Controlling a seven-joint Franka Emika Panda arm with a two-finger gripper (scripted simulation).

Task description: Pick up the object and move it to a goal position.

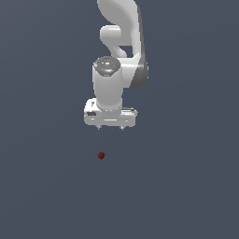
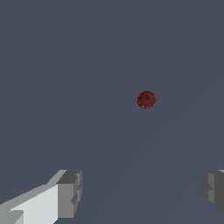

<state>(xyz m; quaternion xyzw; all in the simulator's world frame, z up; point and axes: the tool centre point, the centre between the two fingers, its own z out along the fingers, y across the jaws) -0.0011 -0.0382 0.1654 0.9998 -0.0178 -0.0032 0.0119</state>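
Landmark: the lump. Exterior view, left to right: the lump (image 1: 101, 155) is a tiny dark red, roughly round thing on the plain grey-blue floor (image 1: 42, 186), alone, well clear of everything. Gripper (image 1: 110, 128) hangs above the lump and slightly toward the exterior view's right of it, not touching. A visible gap of bare floor separates fingertips and lump. Two short fingertips (image 1: 98, 127) poke down from the white hand body, set wide apart, nothing between them, so the hand is released and empty. Arm (image 1: 122, 42) rises from the hand, up and toward the exterior view's right of the lump, white links with a dark grey joint cap on top of the wrist and a grey band along the far side; it runs out of frame at the top.

Wrist view: one finger (image 2: 65, 194) with a white body and grey pad shows at one edge, the other grey pad (image 2: 213, 189) at the opposite edge, wide gap between them (jaws fully spread, by the look of it). The lump (image 2: 146, 99) sits on the floor beyond the fingers, closer to the second pad's side than the first, touching neither. Its surface looks speckled dark red, rounded. Floor is uniform, no markings seen.
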